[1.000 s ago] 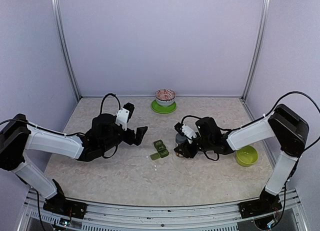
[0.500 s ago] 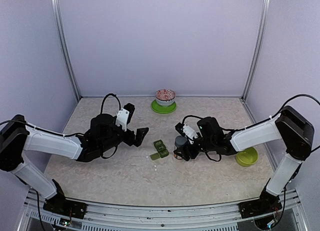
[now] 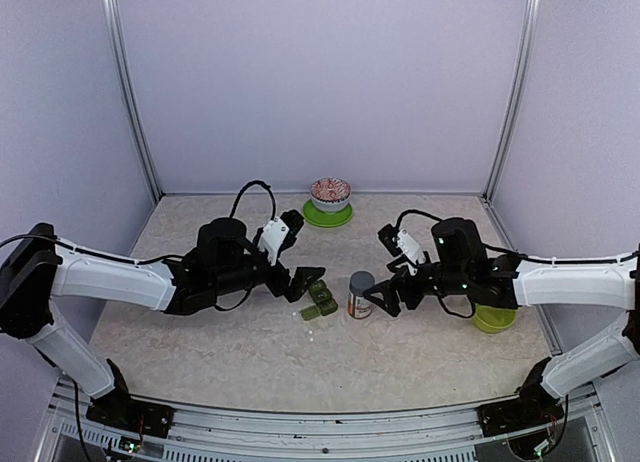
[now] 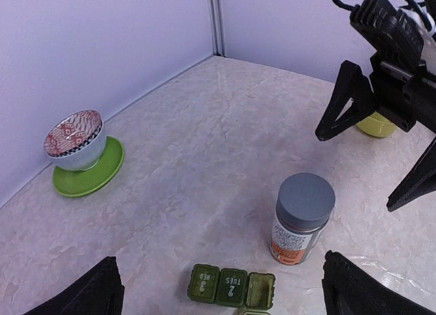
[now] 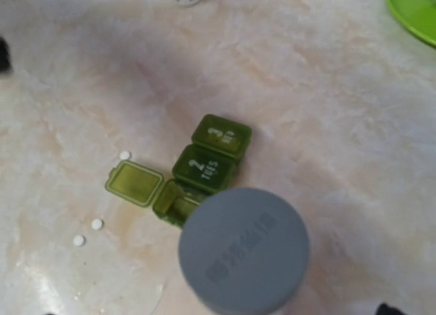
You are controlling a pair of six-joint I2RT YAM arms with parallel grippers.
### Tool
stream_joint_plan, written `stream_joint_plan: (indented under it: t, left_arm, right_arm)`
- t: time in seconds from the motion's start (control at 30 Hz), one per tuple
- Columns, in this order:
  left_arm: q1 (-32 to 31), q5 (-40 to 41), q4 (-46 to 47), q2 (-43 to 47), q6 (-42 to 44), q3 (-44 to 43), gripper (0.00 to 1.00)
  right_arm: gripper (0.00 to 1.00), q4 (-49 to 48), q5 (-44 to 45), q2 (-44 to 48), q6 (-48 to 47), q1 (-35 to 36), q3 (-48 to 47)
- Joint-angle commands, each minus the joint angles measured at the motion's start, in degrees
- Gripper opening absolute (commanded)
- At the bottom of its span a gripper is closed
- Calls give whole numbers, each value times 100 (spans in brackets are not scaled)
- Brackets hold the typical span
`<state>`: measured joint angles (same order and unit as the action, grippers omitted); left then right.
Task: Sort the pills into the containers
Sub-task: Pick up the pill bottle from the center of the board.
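The containers are a dark green strip of three joined compartments in the table's middle, also in the left wrist view and the right wrist view. The two marked 3 and 2 are lidded; the end one is open, its lid flipped flat. Three tiny white pills lie loose beside that lid. A grey-capped bottle stands upright just right of the strip. My left gripper hangs open just left of the strip, its fingers wide apart. My right gripper is open, just right of the bottle and apart from it.
A patterned bowl sits on a green plate at the back wall. A lime-green bowl lies at the right, beside my right forearm. Metal frame posts stand at the back corners.
My right gripper has opened, let go of the bottle and drawn back to the right. The bottle now stands alone. My left arm has moved right, toward the strip.
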<state>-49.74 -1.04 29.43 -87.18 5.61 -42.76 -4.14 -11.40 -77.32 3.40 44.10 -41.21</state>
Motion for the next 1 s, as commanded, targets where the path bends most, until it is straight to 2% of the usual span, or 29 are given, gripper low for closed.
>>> stream_joint_plan:
  t: [0.0,0.27,0.5,0.97]
  left_arm:
    - [-132,-558,-761,-386,385,-605,99]
    - [-350,-1030,-2402,-1236,1181,-2146,99]
    - [-461,-1052,-3703,-2051,1679,-3480,99]
    - [-506,-1442,-4449,-2889,2167,-4508,84]
  right_arm:
    - [100,397,466,691,490,33,251]
    - [100,109,1399,1976,1478,-230,912]
    - [98,139,1299,2238,1805,-673,1063]
    - [96,-53,1169,2165,1730,-693,1219]
